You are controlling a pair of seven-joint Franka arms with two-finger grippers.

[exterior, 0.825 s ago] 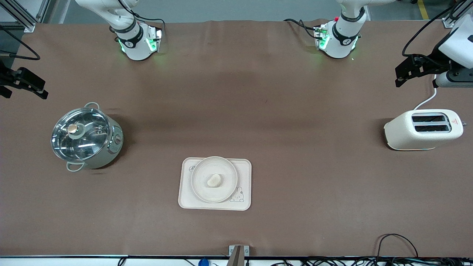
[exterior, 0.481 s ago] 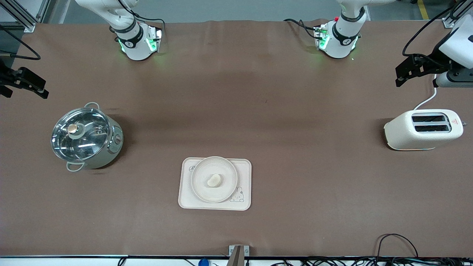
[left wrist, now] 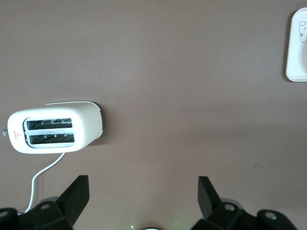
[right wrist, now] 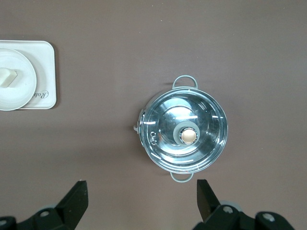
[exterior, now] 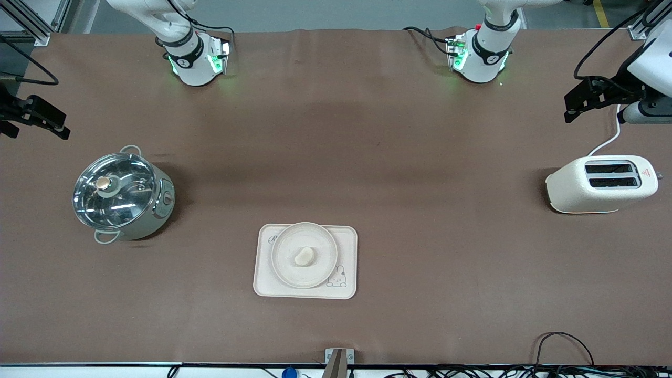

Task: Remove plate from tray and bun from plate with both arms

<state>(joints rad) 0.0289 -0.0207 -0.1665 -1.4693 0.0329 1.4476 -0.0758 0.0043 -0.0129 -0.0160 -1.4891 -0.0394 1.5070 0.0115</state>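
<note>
The round cream plate (exterior: 281, 247) lies on the rectangular cream tray (exterior: 347, 240), on the table's near middle. The small pale bun (exterior: 304, 256) rests at the plate's centre. Plate (right wrist: 21, 93), bun (right wrist: 7, 77) and tray (right wrist: 46, 62) also show in the right wrist view; the left wrist view shows only a tray corner (left wrist: 297, 52). My left gripper (exterior: 588, 100) hangs open and empty over the left arm's end of the table, its fingers spread wide (left wrist: 143, 194). My right gripper (exterior: 37, 123) hangs open and empty over the right arm's end (right wrist: 141, 196).
A lidded steel pot (exterior: 122, 195) stands toward the right arm's end; it also shows in the right wrist view (right wrist: 184, 135). A cream toaster (exterior: 601, 184) with a white cord stands toward the left arm's end; it also shows in the left wrist view (left wrist: 55, 132).
The left gripper has drifted slightly toward its end of the table. The plate, bun and tray have not moved.
</note>
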